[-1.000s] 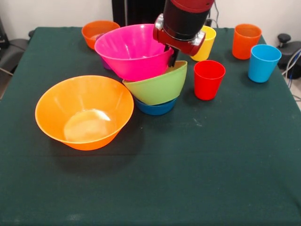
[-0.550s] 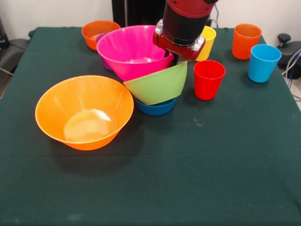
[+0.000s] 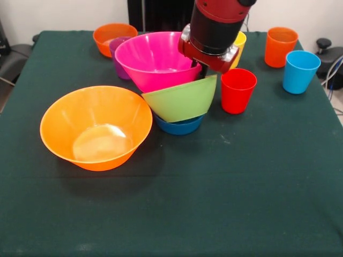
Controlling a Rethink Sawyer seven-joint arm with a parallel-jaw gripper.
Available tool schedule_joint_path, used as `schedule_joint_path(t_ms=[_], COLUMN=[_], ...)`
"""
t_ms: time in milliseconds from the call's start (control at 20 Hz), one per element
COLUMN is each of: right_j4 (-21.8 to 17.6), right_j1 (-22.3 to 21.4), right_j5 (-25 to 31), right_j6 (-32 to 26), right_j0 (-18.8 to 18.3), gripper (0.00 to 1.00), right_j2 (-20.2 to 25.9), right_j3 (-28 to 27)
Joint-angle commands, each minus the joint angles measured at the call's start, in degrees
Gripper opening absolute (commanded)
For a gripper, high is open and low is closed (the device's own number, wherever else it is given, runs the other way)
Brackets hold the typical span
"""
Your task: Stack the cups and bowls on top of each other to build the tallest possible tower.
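My gripper [image 3: 202, 72] comes down at the right rim of the large pink bowl [image 3: 153, 61] and is shut on that rim; its fingertips are mostly hidden behind the bowls. The pink bowl sits in a green bowl [image 3: 182, 100] that leans steeply to the left. The green bowl rests in a small blue bowl [image 3: 179, 126] on the table. A large orange bowl [image 3: 96, 128] stands alone at the front left. A red cup [image 3: 238, 90] stands just right of the stack, and a yellow cup [image 3: 239, 42] is partly hidden behind the arm.
A small orange bowl [image 3: 111, 35] sits at the back left, with a purple cup [image 3: 118, 56] beside it, partly behind the pink bowl. An orange cup [image 3: 280, 46] and a light blue cup [image 3: 300, 71] stand at the back right, near the table's right edge.
The gripper and the pink bowl have shifted right, and the bowl now sits more level. The green bowl has tipped back a little towards level. The purple cup has come into view.
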Motion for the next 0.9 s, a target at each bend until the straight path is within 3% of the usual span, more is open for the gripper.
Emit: schedule_joint_path(t_ms=[50,400,550,900], right_j4=[2.7,2.7,3.0,2.3], right_j1=[2.8,2.9,0.2,-10.6], right_j5=[0.8,0.9,1.3,17.3], right_j6=[10.5,9.5,7.6,3.2], right_j0=[1.9,1.7,0.9,0.1], gripper=[0.0,0.0,0.0,0.0], right_j2=[4.3,4.1,4.5,2.5], right_j3=[-5.3,-5.3,-2.2,0.7])
